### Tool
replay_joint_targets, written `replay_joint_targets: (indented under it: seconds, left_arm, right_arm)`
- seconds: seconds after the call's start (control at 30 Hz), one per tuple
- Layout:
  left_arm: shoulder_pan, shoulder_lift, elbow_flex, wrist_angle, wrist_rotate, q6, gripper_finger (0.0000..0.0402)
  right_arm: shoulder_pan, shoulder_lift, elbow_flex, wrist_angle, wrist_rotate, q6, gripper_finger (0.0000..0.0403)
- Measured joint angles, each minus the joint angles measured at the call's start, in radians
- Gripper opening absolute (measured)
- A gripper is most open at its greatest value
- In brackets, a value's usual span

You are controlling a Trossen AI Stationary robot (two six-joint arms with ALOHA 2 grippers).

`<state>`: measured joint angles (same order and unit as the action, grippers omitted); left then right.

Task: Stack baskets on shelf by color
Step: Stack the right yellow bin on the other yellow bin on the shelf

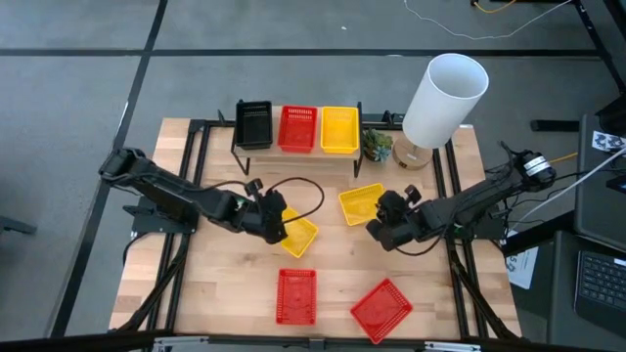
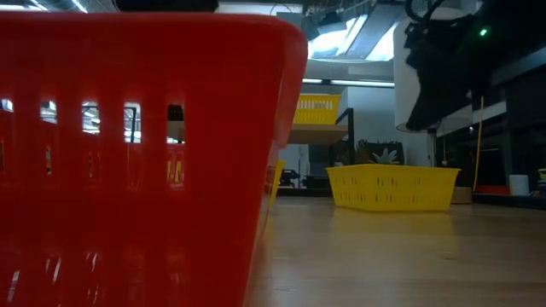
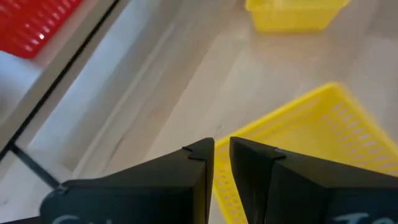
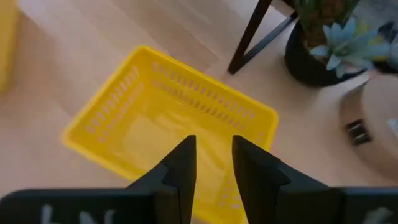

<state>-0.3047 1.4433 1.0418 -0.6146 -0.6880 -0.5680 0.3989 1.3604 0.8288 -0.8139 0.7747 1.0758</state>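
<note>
The shelf at the table's far edge carries a black, a red and a yellow basket. Two more yellow baskets are in front of it. My left gripper is nearly shut above the left yellow basket. My right gripper hovers over the near side of the other yellow basket, its fingers a narrow gap apart, touching nothing. That basket rests flat on its bottom. My left gripper hovers over the left yellow basket's rim near the corner on the table's left side, with nothing between its two fingers. It comes slanting down from the table's left. Whether the basket is lifted clear of the table, I cannot tell.
Two red baskets lie near the table's near edge; one fills much of the low view. A lamp with a white shade and a small potted plant stand at the far right, beside the shelf. A black cable loops over the table's middle.
</note>
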Motion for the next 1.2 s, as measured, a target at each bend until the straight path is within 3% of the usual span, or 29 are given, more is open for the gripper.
replay_joint_targets:
  seconds: [0.13,0.43,0.53,0.67,0.77,0.93,1.03,1.2]
  left_arm:
    - [-0.030,-0.027,0.000,-0.003,-0.004,-0.006,0.0044]
    - [-0.064,-0.024,0.000,-0.003,-0.027,-0.006,0.0044]
    - [-0.062,-0.024,0.000,-0.003,-0.029,-0.006,0.0044]
    - [-0.062,-0.024,0.000,-0.003,-0.028,-0.007,0.0044]
    - [-0.071,-0.024,0.000,-0.003,-0.028,-0.007,0.0044]
    - [-0.086,-0.024,0.000,-0.003,-0.027,-0.007,0.0044]
    - [-0.090,-0.024,0.000,-0.003,-0.028,-0.007,0.0044]
    - [-0.090,-0.024,0.000,-0.003,-0.028,-0.006,0.0044]
  right_arm:
    - [-0.067,0.061,0.000,0.040,-0.045,-0.134,0.0103]
    - [-0.144,0.202,0.045,0.273,-0.432,-0.200,0.0103]
    - [-0.143,0.211,0.108,0.387,-0.499,-0.294,0.0103]
    - [-0.139,0.211,0.208,0.385,-0.470,-0.454,0.0103]
    - [-0.127,0.211,0.273,0.206,-0.350,-0.476,0.0103]
    - [-0.114,0.211,0.291,-0.207,-0.120,-0.227,0.0103]
    - [-0.148,0.211,0.256,-0.353,-0.137,-0.044,0.0103]
    - [-0.195,0.211,0.150,-0.336,-0.232,-0.010,0.0103]
